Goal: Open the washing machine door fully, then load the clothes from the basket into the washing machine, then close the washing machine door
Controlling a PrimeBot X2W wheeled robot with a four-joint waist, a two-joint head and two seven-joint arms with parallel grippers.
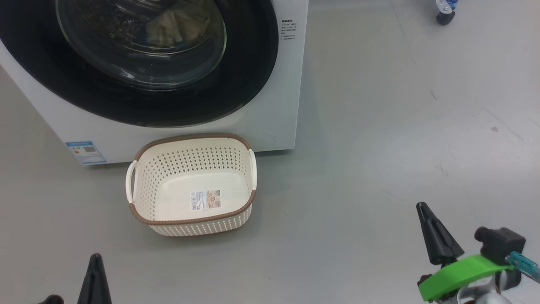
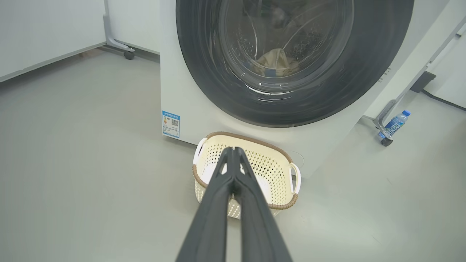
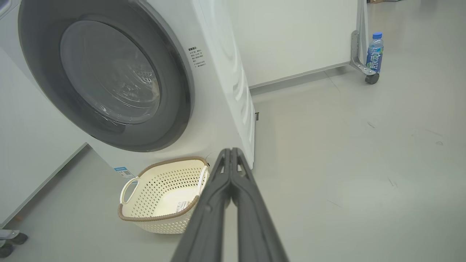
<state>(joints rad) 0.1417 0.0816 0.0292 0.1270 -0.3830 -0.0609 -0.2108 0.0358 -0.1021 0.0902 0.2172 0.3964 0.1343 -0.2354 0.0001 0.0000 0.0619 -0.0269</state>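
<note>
The washing machine (image 1: 289,84) stands at the top left with its door (image 1: 253,63) shut flat against the front. Behind the glass lie pale cream clothes (image 1: 177,27), also seen in the left wrist view as clothes (image 2: 275,63). On the floor in front, the basket (image 1: 192,138) holds nothing; its label sticker shows on the base. My left gripper (image 1: 96,257) is shut and low, well in front of the basket (image 2: 269,160). My right gripper (image 1: 422,207) is shut, far to the right of the basket (image 3: 160,189), holding nothing.
A blue-capped water bottle (image 3: 375,52) stands by a wheeled frame caster (image 1: 445,17) to the machine's right. White panels on wheeled frames flank the machine. Open grey floor (image 1: 379,147) stretches to the right of the basket.
</note>
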